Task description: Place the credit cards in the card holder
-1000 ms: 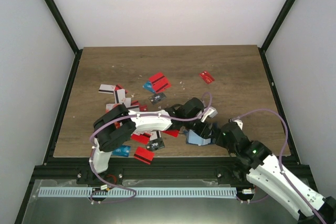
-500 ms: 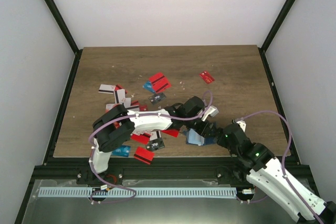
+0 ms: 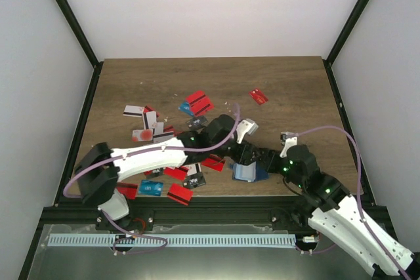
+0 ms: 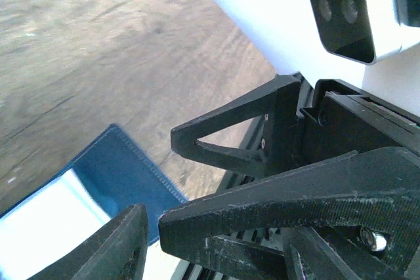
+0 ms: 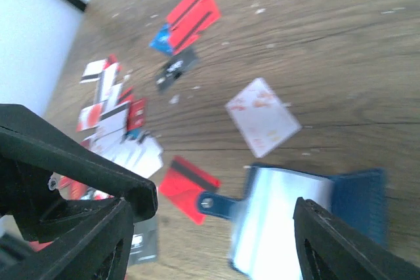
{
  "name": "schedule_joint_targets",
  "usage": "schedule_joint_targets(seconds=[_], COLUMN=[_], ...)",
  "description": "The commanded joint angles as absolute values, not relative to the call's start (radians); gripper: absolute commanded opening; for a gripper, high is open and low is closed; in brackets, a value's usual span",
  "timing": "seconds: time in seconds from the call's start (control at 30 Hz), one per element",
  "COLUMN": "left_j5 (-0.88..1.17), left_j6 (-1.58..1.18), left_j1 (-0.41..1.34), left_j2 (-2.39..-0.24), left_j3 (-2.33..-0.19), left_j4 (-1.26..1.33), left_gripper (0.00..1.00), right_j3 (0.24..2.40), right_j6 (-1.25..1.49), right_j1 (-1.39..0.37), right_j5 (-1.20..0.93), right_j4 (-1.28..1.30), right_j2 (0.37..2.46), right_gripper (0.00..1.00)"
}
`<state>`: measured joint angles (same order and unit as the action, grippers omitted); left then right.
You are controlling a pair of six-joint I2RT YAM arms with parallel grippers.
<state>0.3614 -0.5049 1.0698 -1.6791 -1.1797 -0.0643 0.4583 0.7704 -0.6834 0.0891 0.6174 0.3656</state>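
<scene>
- The table (image 3: pixel 295 90): wood, with cards (image 3: pixel 147 122) strewn over its left and middle.
- The left arm (image 3: pixel 151 154) stretches along the near edge to the middle. The right arm (image 3: pixel 341 211) comes in from the near right corner.
- The left gripper (image 3: pixel 245 155) points mostly sideways, high over the table, close to the right gripper (image 3: pixel 266 160). Its jaws are parted and hold nothing.
- The right gripper: jaws spread wide, grasping nothing, its fingers (image 5: pixel 79 175) high above the holder.
- The holder (image 5: pixel 282 221) lies unfolded on the table near the front edge, pale blue inside up. Its tab (image 5: pixel 213 204) lies towards a red card (image 5: pixel 187 185).
- A white card (image 5: pixel 262 116) with red marks lies just beyond the holder. A dark card (image 5: pixel 176 70) and a red pair (image 5: pixel 193 14) lie farther off.
</scene>
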Motion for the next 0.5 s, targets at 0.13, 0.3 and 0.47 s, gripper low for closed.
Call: schedule_joint_targets(seconds=[0.13,0.3,0.47], left_j5=[-0.148,-0.155,-0.150], left_j6=[-0.688,-0.836,-0.976], left_j1=[1.042,1.042,1.042], left_j2=[-1.463,-1.310,-1.170], left_j3=[-0.931,-0.792,-0.703], left_j4=[-0.548,-0.705,-0.858], left_gripper=[0.59,0.60,0.61], right_j3=[0.524,0.495,0.566], right_j6=[0.710,0.727,0.703], right_j1=[-0.717,-0.771,-0.942], right_j5=[-0.364,-0.426,-0.329], right_j4=[0.169,0.052,0.010], right_j2=[0.565,0.711,0.923], right_gripper=[0.67,0.64,0.62])
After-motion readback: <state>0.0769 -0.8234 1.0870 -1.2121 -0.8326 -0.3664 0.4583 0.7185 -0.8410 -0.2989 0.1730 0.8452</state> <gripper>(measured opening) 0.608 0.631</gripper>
